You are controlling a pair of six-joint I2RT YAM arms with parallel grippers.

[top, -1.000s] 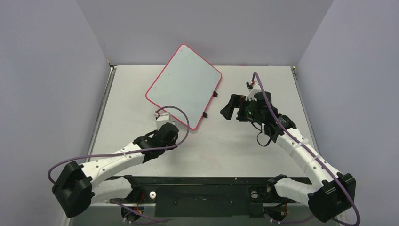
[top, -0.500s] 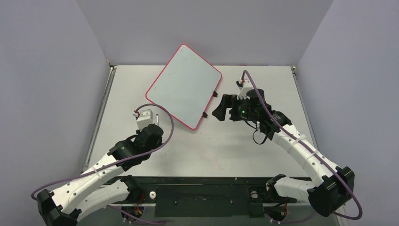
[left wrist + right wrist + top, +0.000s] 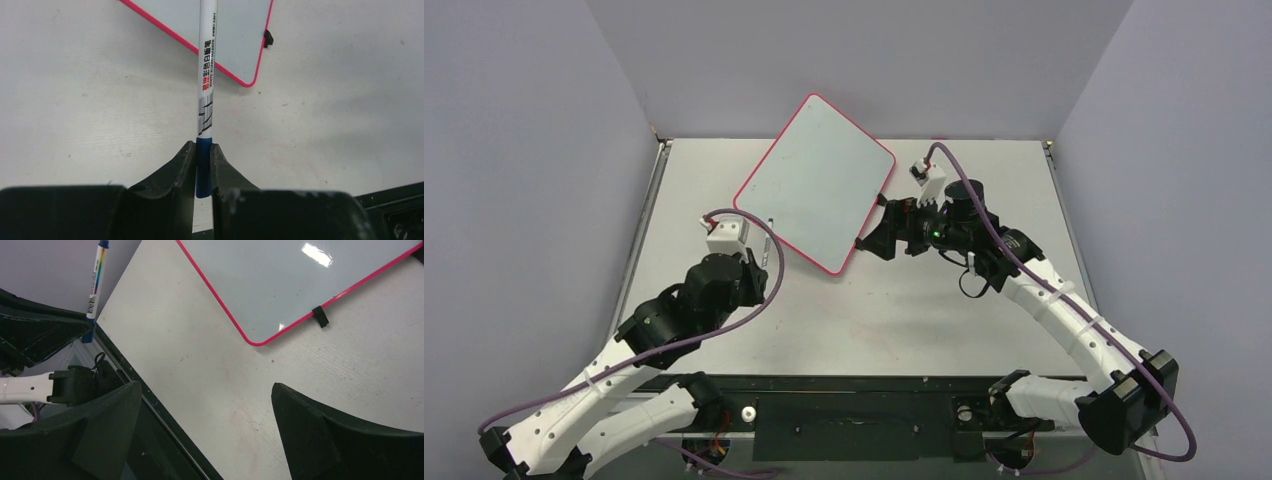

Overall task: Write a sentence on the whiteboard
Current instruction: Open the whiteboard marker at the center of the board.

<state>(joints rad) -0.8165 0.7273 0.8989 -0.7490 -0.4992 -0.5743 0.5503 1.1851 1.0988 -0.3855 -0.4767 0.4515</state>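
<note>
Grey-white table (image 3: 924,310), plain walls all round. Left claw (image 3: 202,150) clamped on marker (image 3: 206,75) by its blue end; barrel points out across pink rim of board (image 3: 240,30). Right claw (image 3: 205,410) spread wide, holding nothing, just beside board's near corner on the side with the clips (image 3: 320,316). Board lies skewed at far centre of table, between the two claws.

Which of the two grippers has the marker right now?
The left gripper: its jaws are shut on the blue end of the white marker. The right gripper stands wide open and empty, beside the clipped edge of the whiteboard.
</note>
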